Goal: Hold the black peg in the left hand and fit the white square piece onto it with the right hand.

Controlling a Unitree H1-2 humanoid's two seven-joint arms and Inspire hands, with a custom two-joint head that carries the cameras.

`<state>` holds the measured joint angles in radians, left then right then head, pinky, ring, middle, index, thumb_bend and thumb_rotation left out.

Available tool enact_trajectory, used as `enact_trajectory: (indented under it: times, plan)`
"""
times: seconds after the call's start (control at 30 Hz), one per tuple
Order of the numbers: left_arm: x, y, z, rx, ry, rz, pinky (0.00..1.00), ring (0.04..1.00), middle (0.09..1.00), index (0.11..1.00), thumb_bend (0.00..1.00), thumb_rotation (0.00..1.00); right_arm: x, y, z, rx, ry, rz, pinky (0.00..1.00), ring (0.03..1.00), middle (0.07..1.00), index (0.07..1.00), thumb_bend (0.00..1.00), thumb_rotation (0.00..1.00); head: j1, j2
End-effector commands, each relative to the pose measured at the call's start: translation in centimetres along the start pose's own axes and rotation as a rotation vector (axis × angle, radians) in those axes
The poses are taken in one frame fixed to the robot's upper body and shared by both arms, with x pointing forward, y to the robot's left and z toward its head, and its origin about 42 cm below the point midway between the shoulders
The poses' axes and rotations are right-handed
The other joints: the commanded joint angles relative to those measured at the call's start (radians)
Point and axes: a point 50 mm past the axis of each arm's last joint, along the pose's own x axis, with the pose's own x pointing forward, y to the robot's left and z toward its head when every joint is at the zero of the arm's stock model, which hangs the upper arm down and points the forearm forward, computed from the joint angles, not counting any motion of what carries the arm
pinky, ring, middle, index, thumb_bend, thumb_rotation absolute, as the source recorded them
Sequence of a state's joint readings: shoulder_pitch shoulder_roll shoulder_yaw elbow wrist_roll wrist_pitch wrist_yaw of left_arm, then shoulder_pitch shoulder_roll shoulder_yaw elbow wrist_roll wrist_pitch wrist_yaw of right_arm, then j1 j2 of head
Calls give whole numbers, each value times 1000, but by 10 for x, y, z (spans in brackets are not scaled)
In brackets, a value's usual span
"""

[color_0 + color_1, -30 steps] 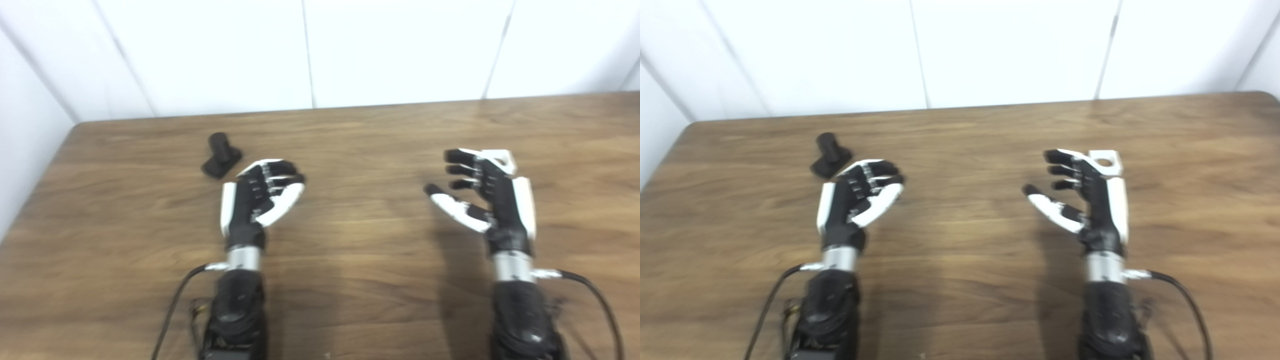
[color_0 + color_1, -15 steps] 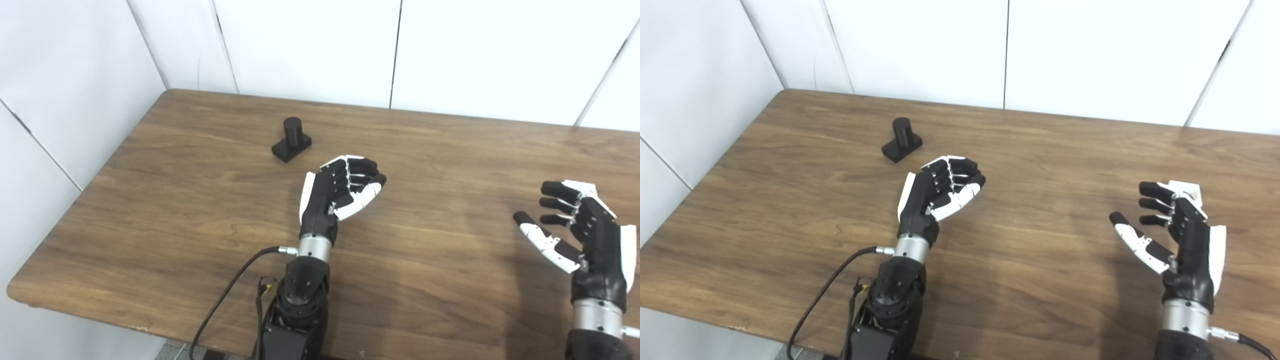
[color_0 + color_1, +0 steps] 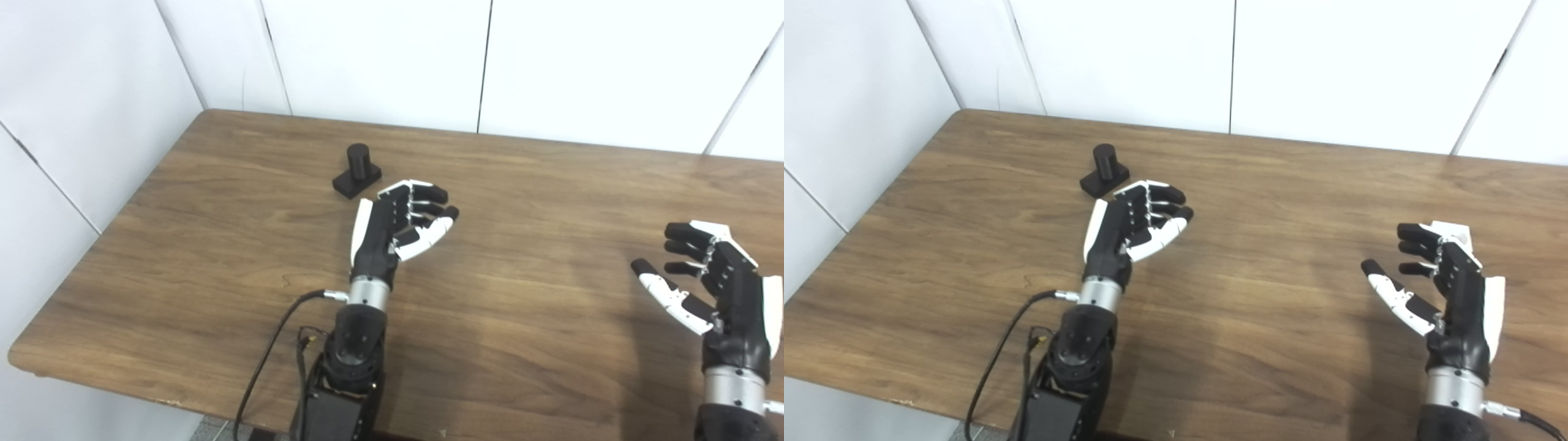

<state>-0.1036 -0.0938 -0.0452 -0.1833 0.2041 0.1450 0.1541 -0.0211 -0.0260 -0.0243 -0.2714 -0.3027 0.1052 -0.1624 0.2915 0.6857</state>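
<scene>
The black peg (image 3: 358, 170), a short cylinder on a square base, stands upright on the wooden table (image 3: 257, 257) at the back left. My left hand (image 3: 399, 223) hovers just right of and nearer than the peg, nearly closed, fingers curled loosely, holding nothing. It does not touch the peg. My right hand (image 3: 713, 285) is at the far right, open with thumb spread. The white square piece (image 3: 1454, 233) lies on the table right behind its fingers, mostly hidden by them.
White wall panels (image 3: 380, 55) rise behind the table and along its left side. The table's left corner and front edge (image 3: 122, 386) are close to my left arm. A black cable (image 3: 269, 361) loops from the left wrist.
The camera swung left between the oldest frames and half a second ago. Since then my left hand has slid a little left and forward toward the peg. The right hand stays put.
</scene>
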Motion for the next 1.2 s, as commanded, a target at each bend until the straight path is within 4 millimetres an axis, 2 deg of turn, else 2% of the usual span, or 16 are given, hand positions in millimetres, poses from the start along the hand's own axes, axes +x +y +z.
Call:
enact_trajectory:
  times: [0.0,0.13,0.4,0.8,0.83,0.87,0.9,1.17]
  plan:
    - [13,6,22,38,-98,-4,504,610,644,496,505,78,8,-2,17,17,-85,-21,548,672,679,635,584,16,0,1]
    - [18,16,27,79,-113,-23,555,652,671,498,506,79,8,-2,18,22,-91,-20,542,668,679,635,577,0,0,1]
    - [31,32,35,171,-147,-24,555,673,696,499,508,77,11,-2,18,15,-89,-22,545,661,679,638,573,5,3,-7]
    - [50,57,58,359,-173,20,610,727,746,499,508,84,14,-3,17,14,-96,-21,542,654,677,638,582,0,3,-9]
    - [51,58,60,369,-166,23,620,733,750,592,608,178,15,-3,16,14,-94,-20,537,653,679,639,579,0,4,-14]
    - [52,60,62,377,-161,24,607,738,758,655,669,232,15,-3,16,13,-93,-20,536,653,680,640,576,0,4,-14]
    - [54,61,64,393,-158,25,600,740,762,677,688,251,15,-2,16,14,-93,-19,537,653,680,641,576,0,4,-14]
    - [66,66,77,527,-183,46,644,755,758,711,701,284,16,-3,15,20,-99,-14,545,661,686,645,577,0,3,-15]
